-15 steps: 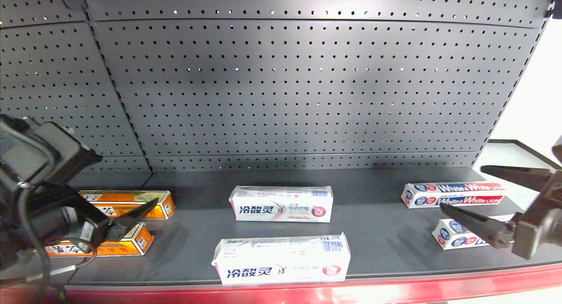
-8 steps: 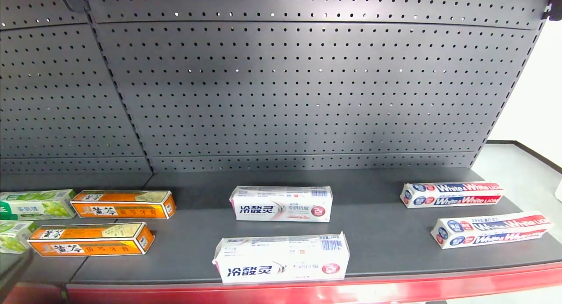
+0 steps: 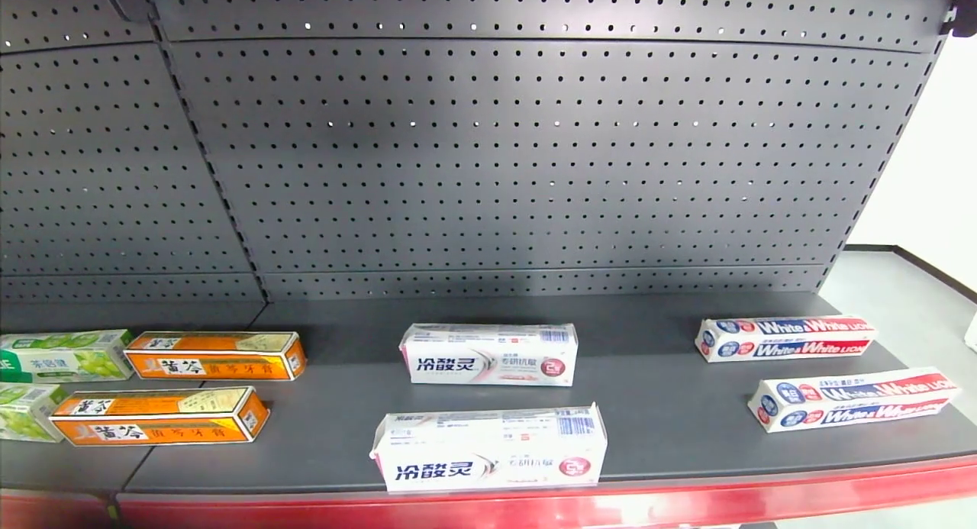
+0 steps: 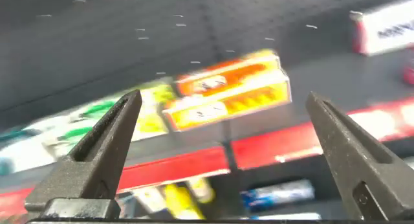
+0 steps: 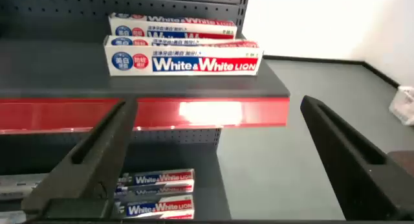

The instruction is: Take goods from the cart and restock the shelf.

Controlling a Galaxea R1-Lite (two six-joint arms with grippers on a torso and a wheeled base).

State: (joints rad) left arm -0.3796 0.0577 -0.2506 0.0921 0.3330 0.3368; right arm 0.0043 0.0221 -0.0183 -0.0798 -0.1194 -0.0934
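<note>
On the dark shelf point(image 3: 672, 407) lie pairs of toothpaste boxes: two orange ones point(image 3: 216, 355) point(image 3: 159, 416) at the left, two white ones point(image 3: 488, 353) point(image 3: 488, 451) in the middle, two white-red-blue ones point(image 3: 786, 338) point(image 3: 853, 399) at the right. My left gripper point(image 4: 223, 98) is open and holds nothing, in front of and below the orange boxes point(image 4: 226, 98). My right gripper point(image 5: 220, 102) is open with nothing in it, in front of the shelf's red edge point(image 5: 194, 114), below the white-red-blue boxes point(image 5: 184, 59).
Green boxes point(image 3: 65, 355) lie at the far left of the shelf. A perforated back panel point(image 3: 488, 170) rises behind. A lower shelf holds more white-red-blue boxes point(image 5: 155, 191). Grey floor point(image 5: 310, 172) lies to the right of the shelf.
Both grippers, beside the outer boxes a second ago, have drawn back out of the head view. This uncovers the green boxes and the front right box. No box has moved.
</note>
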